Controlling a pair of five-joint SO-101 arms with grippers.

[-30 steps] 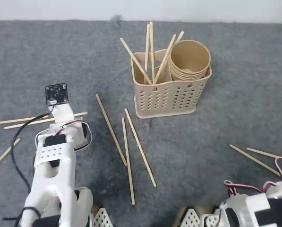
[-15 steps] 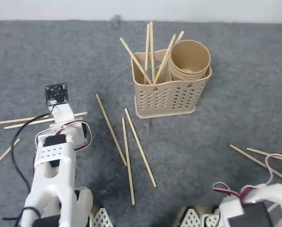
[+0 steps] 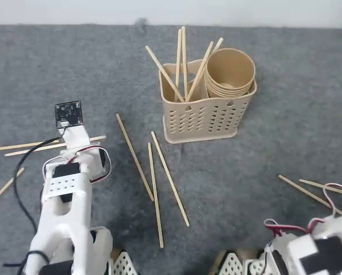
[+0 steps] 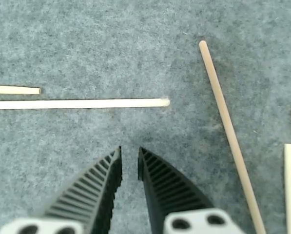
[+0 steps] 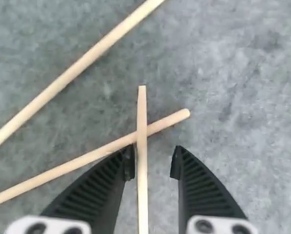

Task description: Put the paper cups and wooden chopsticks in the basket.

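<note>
Cups [image 3: 231, 70] and chopsticks [image 3: 183, 57] in basket [image 3: 202, 121]

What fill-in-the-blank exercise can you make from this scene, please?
The stack of paper cups stands ___ the basket. One wooden chopstick lies ___ the right gripper's open fingers. Near the basket's front, ___ loose chopsticks lie close together on the grey carpet.
Missing words: inside; between; three.

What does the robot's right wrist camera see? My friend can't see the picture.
A thin pale wooden chopstick lies between open black ribbed jaws, crossing a second chopstick on grey carpet. A third chopstick lies farther off.
</note>
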